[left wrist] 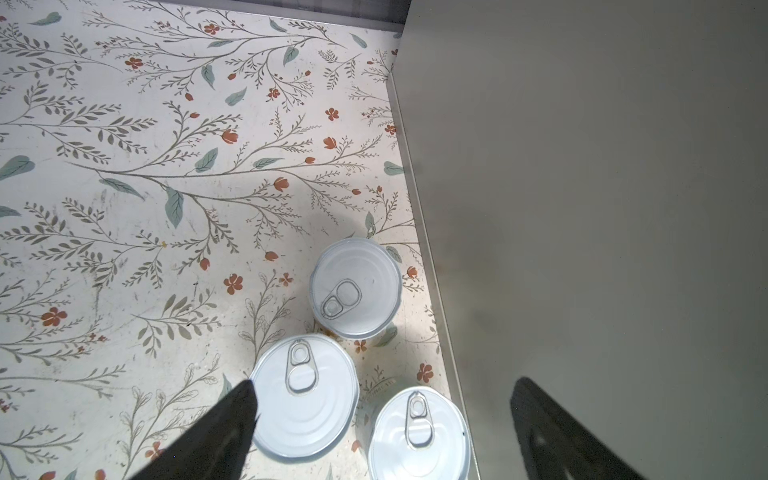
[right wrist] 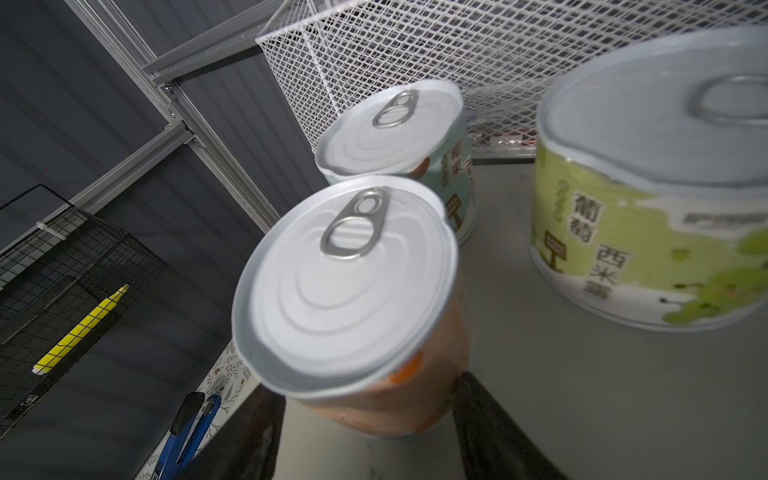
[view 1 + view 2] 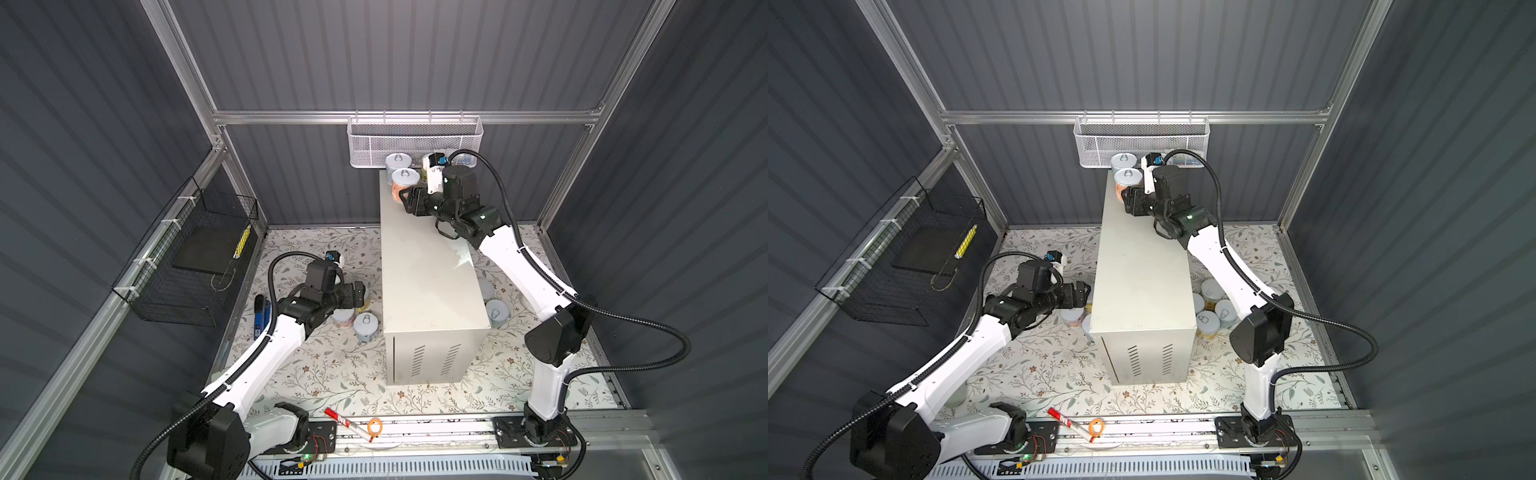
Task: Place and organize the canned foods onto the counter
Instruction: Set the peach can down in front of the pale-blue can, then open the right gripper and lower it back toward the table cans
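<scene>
Fingers (image 2: 490,424) of the right claw (image 2: 368,388) pinch the orange-pink tin (image 2: 345,291) at the far end of the cream worktop (image 3: 428,266), upper middle in both top views, under the white mesh basket (image 3: 415,137); a pale green tin (image 2: 390,129) stands just behind it and a lime-green tin (image 2: 648,232) stands nearby. Left of the worktop, the left claw (image 1: 386,382) hangs wide open over three tins (image 1: 305,395) on the floral surface (image 1: 166,208); more tins (image 3: 1208,322) sit on that surface at the worktop's right.
</scene>
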`<state>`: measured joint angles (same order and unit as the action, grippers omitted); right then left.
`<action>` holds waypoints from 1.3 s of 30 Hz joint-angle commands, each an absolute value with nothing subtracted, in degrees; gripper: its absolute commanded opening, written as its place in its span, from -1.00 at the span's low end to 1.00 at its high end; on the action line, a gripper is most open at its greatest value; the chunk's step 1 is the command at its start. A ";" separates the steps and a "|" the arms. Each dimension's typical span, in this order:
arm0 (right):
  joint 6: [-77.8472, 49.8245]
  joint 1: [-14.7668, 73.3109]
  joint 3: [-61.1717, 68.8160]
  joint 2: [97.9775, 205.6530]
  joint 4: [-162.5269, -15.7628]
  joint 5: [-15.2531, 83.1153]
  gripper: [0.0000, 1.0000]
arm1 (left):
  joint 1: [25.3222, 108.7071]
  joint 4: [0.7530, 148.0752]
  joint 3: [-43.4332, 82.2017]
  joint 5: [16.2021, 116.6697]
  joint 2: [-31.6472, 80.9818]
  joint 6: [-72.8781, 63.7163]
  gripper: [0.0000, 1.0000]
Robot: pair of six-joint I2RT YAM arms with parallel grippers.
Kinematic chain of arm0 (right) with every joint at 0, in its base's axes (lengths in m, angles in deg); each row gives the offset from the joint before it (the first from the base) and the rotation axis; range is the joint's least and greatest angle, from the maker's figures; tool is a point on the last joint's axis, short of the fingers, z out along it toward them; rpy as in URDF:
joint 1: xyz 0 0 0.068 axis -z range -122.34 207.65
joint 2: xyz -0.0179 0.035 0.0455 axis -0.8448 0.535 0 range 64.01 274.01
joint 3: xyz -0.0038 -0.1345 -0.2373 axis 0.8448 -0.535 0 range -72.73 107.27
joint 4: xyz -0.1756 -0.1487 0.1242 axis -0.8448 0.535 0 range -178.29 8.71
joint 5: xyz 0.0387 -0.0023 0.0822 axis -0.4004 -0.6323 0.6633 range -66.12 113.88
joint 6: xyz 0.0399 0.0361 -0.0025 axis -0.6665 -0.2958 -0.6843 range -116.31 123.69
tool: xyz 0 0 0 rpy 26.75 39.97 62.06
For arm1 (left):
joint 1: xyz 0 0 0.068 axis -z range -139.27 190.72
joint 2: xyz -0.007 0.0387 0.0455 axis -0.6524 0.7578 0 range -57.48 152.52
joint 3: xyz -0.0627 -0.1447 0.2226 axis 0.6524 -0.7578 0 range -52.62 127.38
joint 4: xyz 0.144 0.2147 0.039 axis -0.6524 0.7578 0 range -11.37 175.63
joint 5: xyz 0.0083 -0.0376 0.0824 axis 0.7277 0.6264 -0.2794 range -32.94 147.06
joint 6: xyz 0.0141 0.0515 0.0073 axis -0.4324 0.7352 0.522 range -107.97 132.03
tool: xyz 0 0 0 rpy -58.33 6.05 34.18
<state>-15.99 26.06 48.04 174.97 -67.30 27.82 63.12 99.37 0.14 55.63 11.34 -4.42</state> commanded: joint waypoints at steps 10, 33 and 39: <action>-15.15 26.16 41.62 162.17 -64.17 26.12 0.37 | 62.61 98.86 -0.55 53.69 12.35 -5.50 0.99; -23.57 36.74 -8.71 111.41 -46.50 9.94 0.96 | 62.96 98.08 -5.15 63.04 8.44 -7.75 0.99; -29.46 37.80 -20.32 111.72 -50.33 12.60 0.87 | 63.22 96.37 -6.20 63.40 7.34 -8.72 0.97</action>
